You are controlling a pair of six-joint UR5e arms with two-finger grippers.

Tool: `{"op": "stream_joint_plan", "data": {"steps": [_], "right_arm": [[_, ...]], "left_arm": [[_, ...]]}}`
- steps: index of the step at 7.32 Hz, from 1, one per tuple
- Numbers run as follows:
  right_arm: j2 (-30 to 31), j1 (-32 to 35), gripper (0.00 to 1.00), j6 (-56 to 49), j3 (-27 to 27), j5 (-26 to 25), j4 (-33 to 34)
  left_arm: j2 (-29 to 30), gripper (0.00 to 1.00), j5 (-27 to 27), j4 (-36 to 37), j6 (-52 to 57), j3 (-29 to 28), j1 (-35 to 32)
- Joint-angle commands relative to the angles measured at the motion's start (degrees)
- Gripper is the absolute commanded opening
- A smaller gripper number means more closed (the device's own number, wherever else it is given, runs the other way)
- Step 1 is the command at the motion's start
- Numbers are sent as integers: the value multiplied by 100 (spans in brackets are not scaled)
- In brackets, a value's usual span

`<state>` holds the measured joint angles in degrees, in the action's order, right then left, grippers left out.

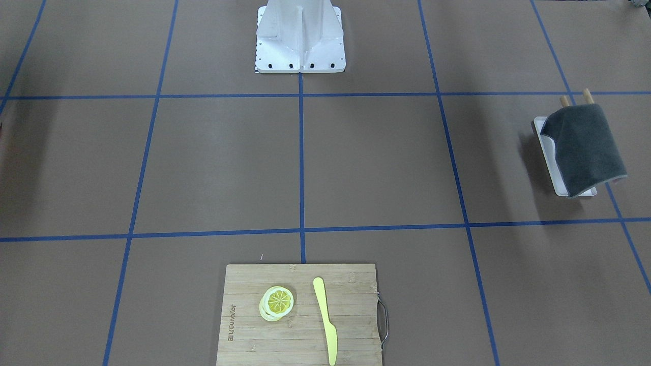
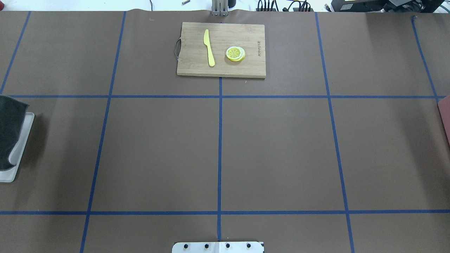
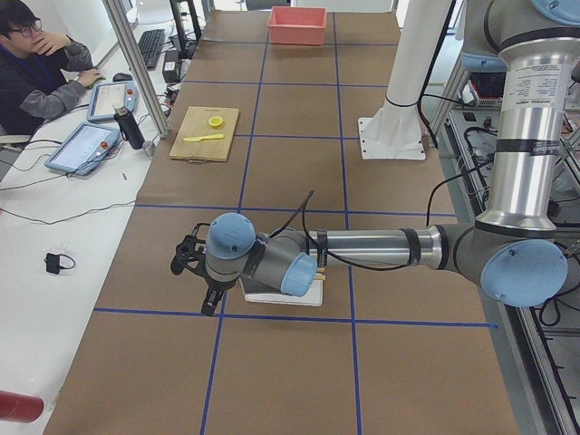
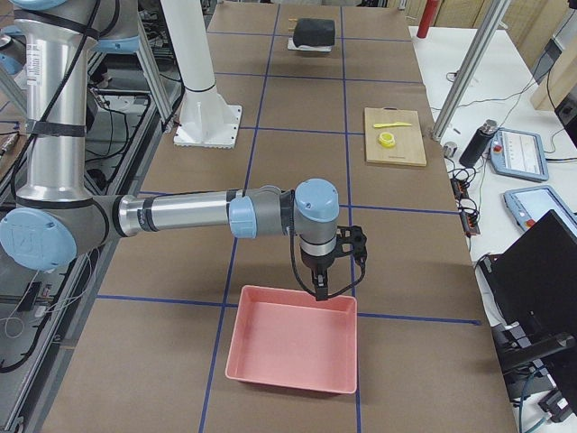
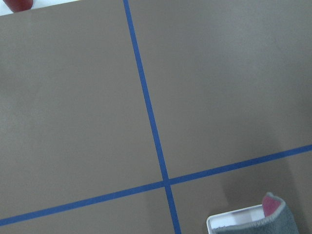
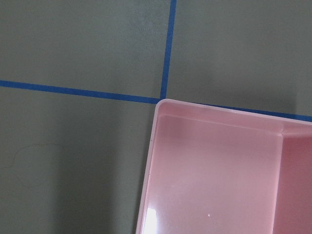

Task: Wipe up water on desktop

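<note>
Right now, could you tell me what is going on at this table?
Nothing has been picked up yet. The grey cloth lies draped over the white tray, and the left hand hangs above the desktop just beside it. At the other end, the right hand hangs over a corner of the pink bin. I cannot tell whether either hand is open, and I can make out no water.
</note>
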<state>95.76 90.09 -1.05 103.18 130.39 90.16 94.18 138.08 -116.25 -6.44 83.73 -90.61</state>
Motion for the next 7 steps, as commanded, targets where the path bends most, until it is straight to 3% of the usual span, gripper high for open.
{"op": "stream_joint_plan", "data": {"steps": [1, 4, 7], "right_arm": [[-5, 0, 100, -1, 9, -5, -7], [-5, 0, 100, -1, 18, -5, -7], [56, 0, 100, 43, 0, -13, -268]], "left_arm": [[13, 99, 8, -212, -1424, -41, 471], [-258, 98, 0, -1326, -2904, -41, 982], [-400, 76, 17, -1541, -2986, -6, 1115]]}}
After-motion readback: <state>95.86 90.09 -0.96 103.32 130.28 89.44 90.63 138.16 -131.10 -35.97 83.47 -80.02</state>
